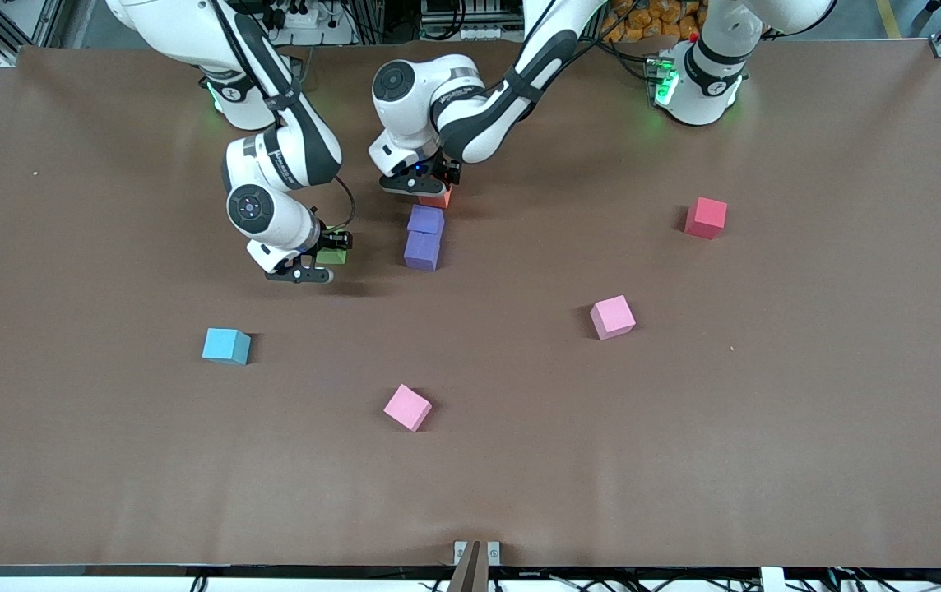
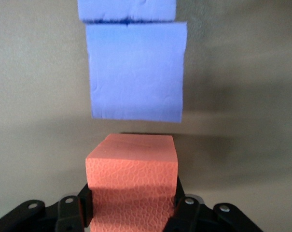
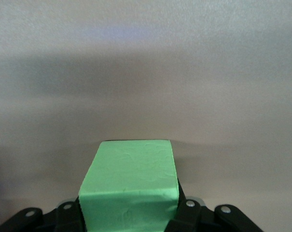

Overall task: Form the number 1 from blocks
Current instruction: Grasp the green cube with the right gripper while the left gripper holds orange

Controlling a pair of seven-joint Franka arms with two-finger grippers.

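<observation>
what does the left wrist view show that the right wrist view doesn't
Only the left wrist view: the left gripper shut on the orange block, with the two purple blocks lined up just ahead of it. Only the right wrist view: the right gripper with the green block between its fingers, nothing else nearby. Both share the brown table.

Two purple blocks (image 1: 424, 238) sit touching in a short line mid-tabletop. The orange block (image 1: 438, 198) lies just past their farther end, a small gap between. The green block (image 1: 332, 256) is beside them, toward the right arm's end. Scattered nearer the camera (all well apart): cyan block (image 1: 226, 345) and two pink blocks (image 1: 407, 407) (image 1: 612, 317). A red block (image 1: 706, 218) sits off to the side, about level with the purple ones.
</observation>
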